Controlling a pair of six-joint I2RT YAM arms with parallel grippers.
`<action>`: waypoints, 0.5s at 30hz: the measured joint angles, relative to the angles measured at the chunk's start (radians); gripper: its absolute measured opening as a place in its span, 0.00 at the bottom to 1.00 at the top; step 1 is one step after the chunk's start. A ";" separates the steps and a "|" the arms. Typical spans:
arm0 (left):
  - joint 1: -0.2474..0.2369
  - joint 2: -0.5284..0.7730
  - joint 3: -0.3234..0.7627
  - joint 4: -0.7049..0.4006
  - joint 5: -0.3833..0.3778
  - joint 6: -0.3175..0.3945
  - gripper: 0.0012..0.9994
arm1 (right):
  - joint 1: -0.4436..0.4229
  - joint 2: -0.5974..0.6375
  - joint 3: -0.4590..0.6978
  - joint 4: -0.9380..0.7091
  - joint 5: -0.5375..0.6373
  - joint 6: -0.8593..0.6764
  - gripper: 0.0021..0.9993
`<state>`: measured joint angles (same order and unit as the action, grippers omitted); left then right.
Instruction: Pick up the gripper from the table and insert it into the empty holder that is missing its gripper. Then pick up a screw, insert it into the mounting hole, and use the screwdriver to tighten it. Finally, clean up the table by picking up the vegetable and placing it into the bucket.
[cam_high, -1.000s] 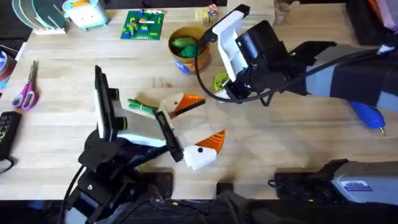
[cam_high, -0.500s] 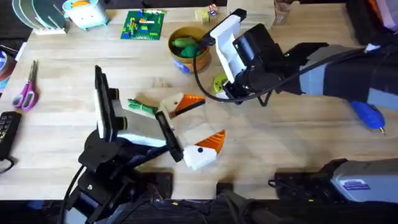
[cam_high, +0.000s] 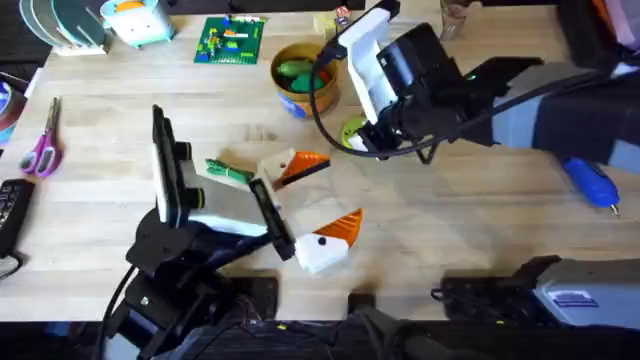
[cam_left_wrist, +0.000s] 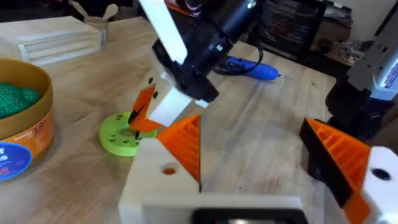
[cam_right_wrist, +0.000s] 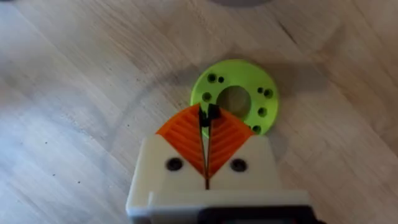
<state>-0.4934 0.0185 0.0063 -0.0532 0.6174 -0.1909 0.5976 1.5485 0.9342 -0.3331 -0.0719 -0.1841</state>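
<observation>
My right gripper (cam_right_wrist: 207, 118) points down over a yellow-green disc (cam_right_wrist: 239, 93) and is shut on a small black screw (cam_right_wrist: 209, 113) at the tips of its orange pads. It also shows from overhead (cam_high: 358, 143). My left gripper (cam_high: 335, 190) lies open near the table's middle. The orange gripper wedge (cam_left_wrist: 186, 146) sits in the white holder (cam_left_wrist: 152, 183), whose round mounting hole (cam_left_wrist: 169, 169) shows orange inside. The green vegetable (cam_high: 228, 171) lies just left of that finger. The blue screwdriver (cam_high: 592, 185) rests at the right edge. The tan bucket (cam_high: 318, 92) stands at the back.
Something green lies inside the bucket. A green brick plate (cam_high: 230, 40) and a blue-and-white toy (cam_high: 138, 20) sit at the back. Pink-handled scissors (cam_high: 42, 150) lie at the far left. The right arm's black cable (cam_high: 322, 120) loops beside the bucket.
The right gripper has shifted slightly toward the far side of the table, staying over the disc. The left arm has not moved.
</observation>
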 joint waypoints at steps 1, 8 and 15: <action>0.000 0.000 0.000 0.000 0.000 0.000 0.99 | 0.000 -0.014 0.016 -0.024 0.000 0.000 0.01; 0.000 0.000 0.000 0.000 0.000 0.000 0.99 | 0.000 -0.090 0.221 -0.302 -0.001 0.000 0.00; 0.000 0.000 0.000 0.000 0.000 0.000 0.99 | 0.032 -0.091 0.506 -0.600 0.000 0.000 0.00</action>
<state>-0.4931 0.0185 0.0063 -0.0532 0.6174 -0.1909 0.6301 1.4570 1.4398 -0.9329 -0.0719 -0.1841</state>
